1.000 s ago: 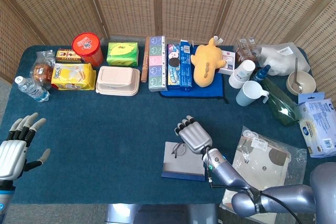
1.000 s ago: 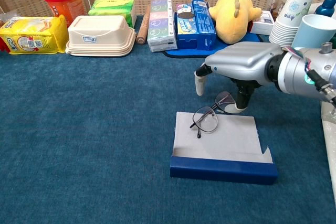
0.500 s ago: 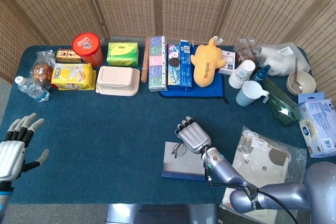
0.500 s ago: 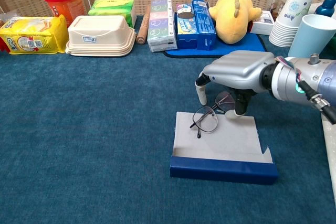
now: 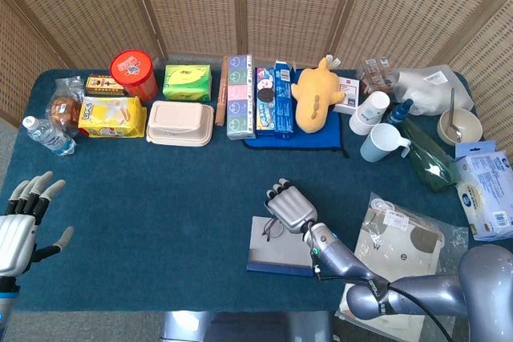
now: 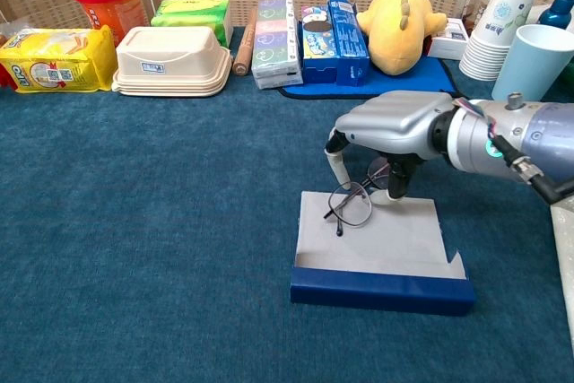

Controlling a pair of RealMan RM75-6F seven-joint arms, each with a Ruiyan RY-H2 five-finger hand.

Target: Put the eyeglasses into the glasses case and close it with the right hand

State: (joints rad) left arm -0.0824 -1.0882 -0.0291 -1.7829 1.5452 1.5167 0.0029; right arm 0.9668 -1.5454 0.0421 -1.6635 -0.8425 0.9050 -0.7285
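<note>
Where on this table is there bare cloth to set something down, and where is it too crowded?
The widest free patch is the blue cloth between the back row, from yellow packet to plush toy, and the front edge, left of the glasses case. The left robot hand hovers open at its far left. Crowded: the back row and the right side around the mug.

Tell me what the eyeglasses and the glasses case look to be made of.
Eyeglasses: thin dark wire rims, probably metal, with clear lenses that let the grey show through. Glasses case: looks like stiff board or plastic, with a matte grey inside and a smooth dark blue front wall; which one the pictures leave open.
</note>
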